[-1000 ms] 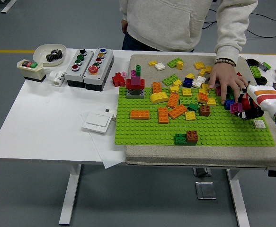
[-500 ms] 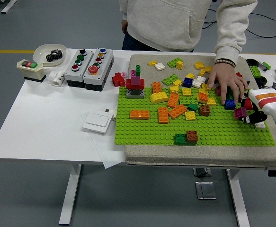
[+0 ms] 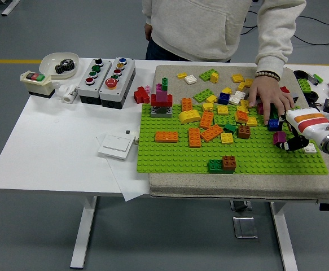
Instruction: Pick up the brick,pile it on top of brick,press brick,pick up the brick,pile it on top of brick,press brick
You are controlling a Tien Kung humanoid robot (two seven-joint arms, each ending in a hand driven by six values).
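My right hand point(image 3: 292, 140) comes in from the right edge over the green baseplate point(image 3: 249, 155), its black fingers curled on a small magenta brick point(image 3: 279, 137) held just above the plate's right part. A green and brown brick pair point(image 3: 222, 164) stands joined near the plate's front middle. Several loose orange, yellow, green and blue bricks point(image 3: 212, 121) lie across the plate's far half. A person's hand point(image 3: 270, 97) rests on the bricks at the far right, close behind my hand, beside a blue brick point(image 3: 274, 125).
A red, magenta and green stack point(image 3: 161, 101) stands at the plate's far left corner. On the white table to the left are two button boxes point(image 3: 106, 74), a switch plate point(image 3: 117, 145) and a bowl with gears point(image 3: 59, 64). A white brick point(image 3: 310, 148) lies by my hand.
My right hand has barely moved and still holds the magenta brick close to the person's hand. The person's hand stays on the bricks.
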